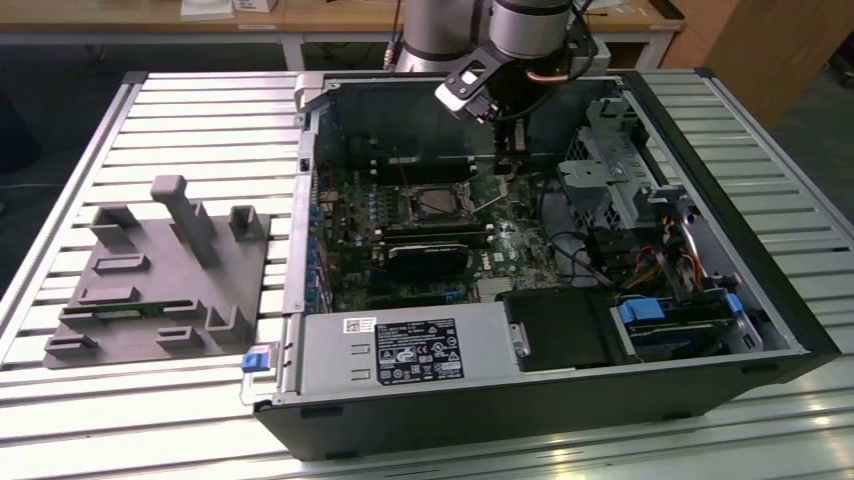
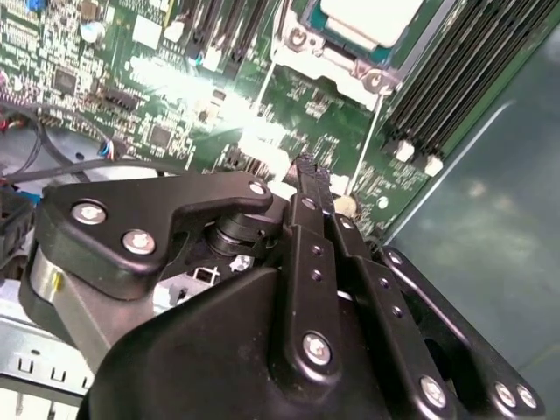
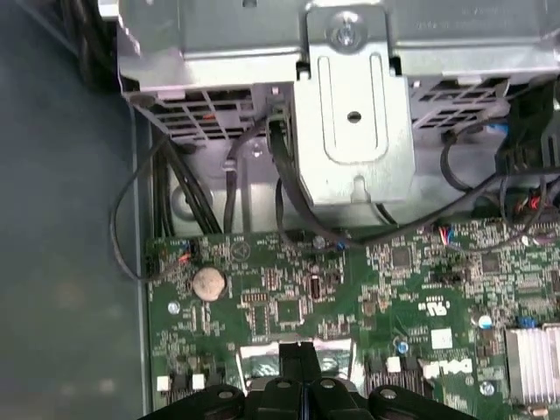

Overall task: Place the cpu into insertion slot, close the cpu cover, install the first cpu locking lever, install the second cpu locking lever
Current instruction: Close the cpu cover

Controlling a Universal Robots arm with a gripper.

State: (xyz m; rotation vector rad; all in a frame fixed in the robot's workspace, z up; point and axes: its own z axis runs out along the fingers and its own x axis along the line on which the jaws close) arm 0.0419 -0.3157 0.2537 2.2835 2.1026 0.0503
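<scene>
Claw [image 1: 506,168] hangs inside the open computer case [image 1: 747,300], toward its far side, with its two black fingers [image 2: 306,175] pressed together and nothing between them. Its tip is low over the green circuit board [image 1: 527,245], just off the far corner of the socket [image 1: 416,190] on the exterior view's right, apart from it. The chip [image 2: 367,17] lies flat in the socket with its pale silver top up and the silver metal rim around it; whether the cover is down over it cannot be told. In the first wrist view a coin battery [image 3: 208,282] sits on the board beyond the fingertips, before a metal drive cage [image 3: 350,114]. On the exterior view's left, a grey moulded block [image 1: 160,270] rests on the slatted table [image 1: 80,150] beside the case.
</scene>
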